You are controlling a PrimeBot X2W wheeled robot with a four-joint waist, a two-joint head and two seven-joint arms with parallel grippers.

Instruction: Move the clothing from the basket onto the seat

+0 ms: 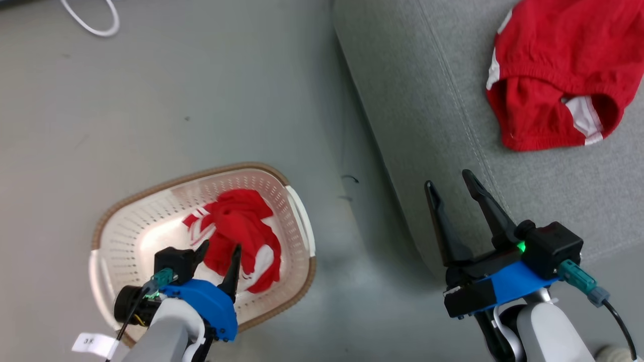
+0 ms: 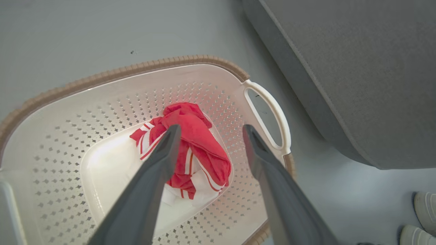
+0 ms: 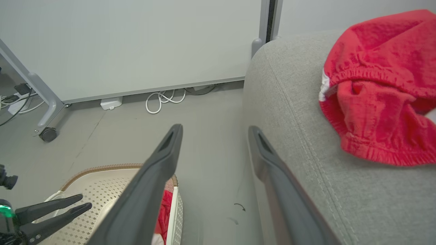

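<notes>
One red garment with white stripes [image 1: 236,226] [image 2: 194,143] lies bunched in the bottom of the cream basket [image 1: 131,221] [image 2: 102,92] on the floor. My left gripper [image 1: 220,247] [image 2: 209,131] hangs open just above it, fingers either side of the bundle's near part, nothing held. A second red garment [image 1: 553,70] [image 3: 381,88] lies on the grey seat [image 1: 432,100] [image 3: 306,143] at the upper right. My right gripper [image 1: 450,183] [image 3: 214,131] is open and empty over the seat's front edge, well short of that garment.
Grey floor surrounds the basket, with a gap between basket and seat. A white cable [image 1: 95,22] [image 3: 163,100] lies by the wall. A wheeled frame leg [image 3: 44,112] stands at the left. White shoes [image 2: 422,217] sit beside the seat.
</notes>
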